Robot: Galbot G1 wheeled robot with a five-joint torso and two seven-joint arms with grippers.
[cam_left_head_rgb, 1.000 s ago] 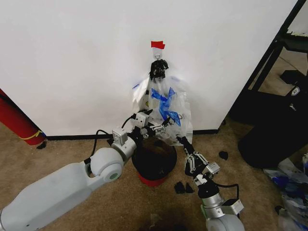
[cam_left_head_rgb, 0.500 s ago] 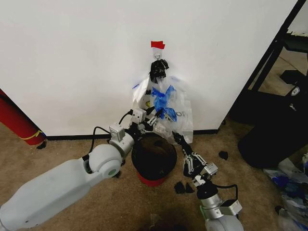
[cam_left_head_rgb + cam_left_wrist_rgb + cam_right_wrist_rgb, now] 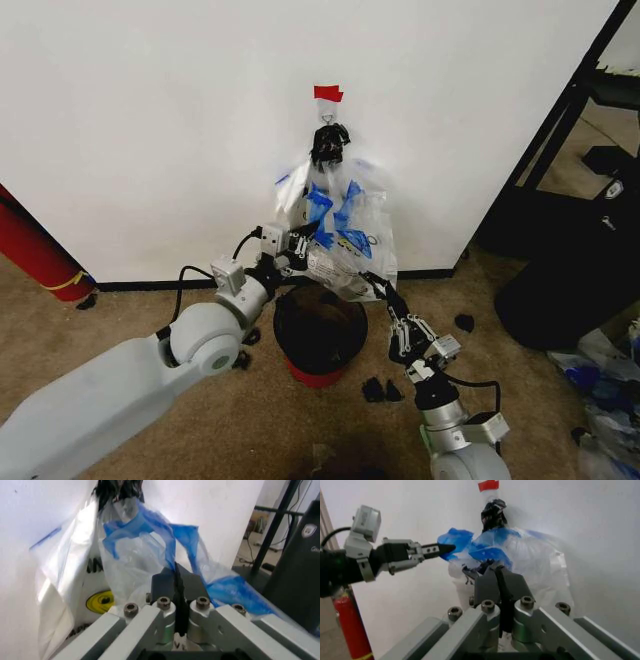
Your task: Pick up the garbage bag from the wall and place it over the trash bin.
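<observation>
Several thin plastic bags hang bunched from a hook (image 3: 327, 118) under red tape on the white wall (image 3: 150, 120). My left gripper (image 3: 303, 246) is shut on a blue handle strip of the garbage bag (image 3: 345, 225), low on the bunch's left side. That strip (image 3: 145, 521) runs from the fingers (image 3: 175, 578) up toward the hook, and a yellow smiley (image 3: 102, 600) shows beside it. The right gripper (image 3: 383, 290) is shut, its tips at the bag's lower right edge; whether it pinches plastic is unclear. The black trash bin (image 3: 320, 330) stands right below on its red base.
A red cylinder (image 3: 35, 250) leans at the left by the baseboard. At the right are a black rack (image 3: 590, 100) and a big black bag (image 3: 570, 290), with loose plastic bags (image 3: 610, 375) on the carpet. Small dark scraps (image 3: 380, 390) lie by the bin.
My left gripper has risen a little and closed on the blue handle strip. The right gripper shifted slightly beside the bag's lower edge.
</observation>
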